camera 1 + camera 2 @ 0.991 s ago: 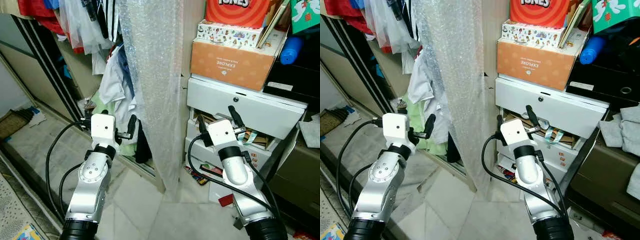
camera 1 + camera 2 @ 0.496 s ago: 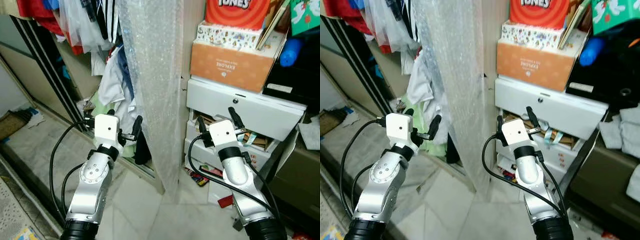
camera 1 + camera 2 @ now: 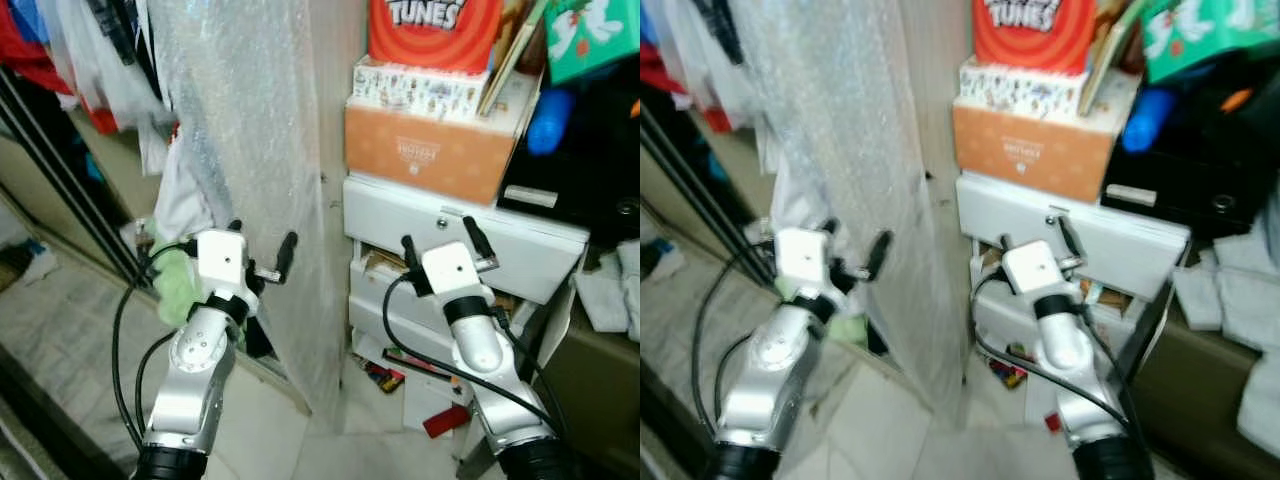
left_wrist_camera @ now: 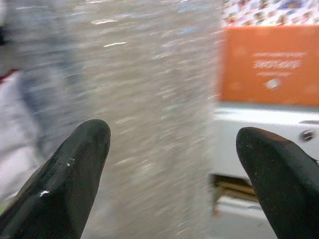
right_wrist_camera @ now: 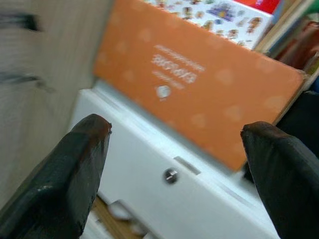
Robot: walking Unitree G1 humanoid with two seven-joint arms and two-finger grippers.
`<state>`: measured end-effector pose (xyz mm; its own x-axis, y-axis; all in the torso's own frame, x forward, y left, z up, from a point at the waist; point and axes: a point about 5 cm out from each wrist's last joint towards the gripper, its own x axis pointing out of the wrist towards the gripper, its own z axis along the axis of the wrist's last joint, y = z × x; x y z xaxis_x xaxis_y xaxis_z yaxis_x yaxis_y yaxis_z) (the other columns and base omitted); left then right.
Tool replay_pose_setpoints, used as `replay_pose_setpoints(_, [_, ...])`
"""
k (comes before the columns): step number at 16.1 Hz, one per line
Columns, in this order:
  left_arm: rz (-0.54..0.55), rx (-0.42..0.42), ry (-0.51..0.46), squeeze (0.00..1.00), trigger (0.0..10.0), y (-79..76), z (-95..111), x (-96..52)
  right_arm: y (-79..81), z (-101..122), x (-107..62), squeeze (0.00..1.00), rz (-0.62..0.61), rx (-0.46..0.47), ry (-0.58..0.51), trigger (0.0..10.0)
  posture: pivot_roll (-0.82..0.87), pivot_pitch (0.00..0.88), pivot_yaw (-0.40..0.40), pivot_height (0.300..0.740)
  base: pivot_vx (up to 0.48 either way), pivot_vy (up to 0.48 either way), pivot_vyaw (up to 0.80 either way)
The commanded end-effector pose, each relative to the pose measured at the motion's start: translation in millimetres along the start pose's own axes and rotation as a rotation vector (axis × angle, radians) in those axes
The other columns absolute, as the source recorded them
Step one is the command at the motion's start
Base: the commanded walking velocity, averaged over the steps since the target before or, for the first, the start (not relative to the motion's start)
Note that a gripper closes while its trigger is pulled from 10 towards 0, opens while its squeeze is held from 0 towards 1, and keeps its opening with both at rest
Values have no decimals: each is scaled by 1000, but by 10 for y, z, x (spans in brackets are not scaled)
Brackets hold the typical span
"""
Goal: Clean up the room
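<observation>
Both arms are raised in front of a cluttered closet corner. My left gripper (image 3: pixel 261 240) stands open with nothing held, just in front of a hanging bubble-wrap sheet (image 3: pixel 250 150); the same sheet (image 4: pixel 159 99) lies straight ahead between its fingers. My right gripper (image 3: pixel 439 238) is open and holds nothing. It points at a white drawer unit (image 3: pixel 480 225) whose lower drawer is ajar with papers sticking out. An orange cardboard box (image 5: pixel 199 94) sits on that white drawer unit (image 5: pixel 144 164). A green cloth (image 3: pixel 172 285) lies by the left arm.
A patterned box and a red box (image 3: pixel 430 30) are stacked on the orange one, with a blue bottle (image 3: pixel 548 120) beside them. Clothes (image 3: pixel 90 60) hang at the left behind a sliding-door track. Small items (image 3: pixel 385 375) litter the floor under the drawers.
The camera has swung a little to the right and the picture is now blurred. Both arms keep about the same raised pose, fingers open; the left gripper sits closer to the bubble wrap.
</observation>
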<state>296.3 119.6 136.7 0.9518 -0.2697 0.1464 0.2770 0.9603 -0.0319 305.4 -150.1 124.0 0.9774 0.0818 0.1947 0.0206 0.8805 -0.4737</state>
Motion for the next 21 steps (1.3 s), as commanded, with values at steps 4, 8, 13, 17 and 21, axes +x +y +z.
replay_pose_setpoints(4, [47, 17, -7, 0, 10000, 140, 37, -28, 89, 66, 22, 0, 25, 17, -25, 10000, -124, 32, 58, 740, 0, 0, 0])
replay_pose_setpoints(8, [65, 20, 2, 0, 10000, 144, 25, -28, 96, 73, 10, 0, 30, 10, -29, 10000, -125, 34, 59, 740, 0, 0, 316])
replay_pose_setpoints(13, [172, 58, 25, 0, 10000, 284, 11, -135, 91, 75, -2, 0, 28, 8, -29, 10000, -122, 39, 59, 740, 0, 0, 800])
replay_pose_setpoints(17, [121, 73, 40, 0, 10000, 233, 7, -284, 46, 53, -44, 0, 12, -2, -17, 10000, -109, 43, 47, 740, 0, 0, 800])
replay_pose_setpoints(21, [78, 120, 71, 0, 10000, 240, 29, -557, -168, -48, -370, 0, -43, 3, 56, 10000, -102, 51, 40, 740, 0, 0, 800])
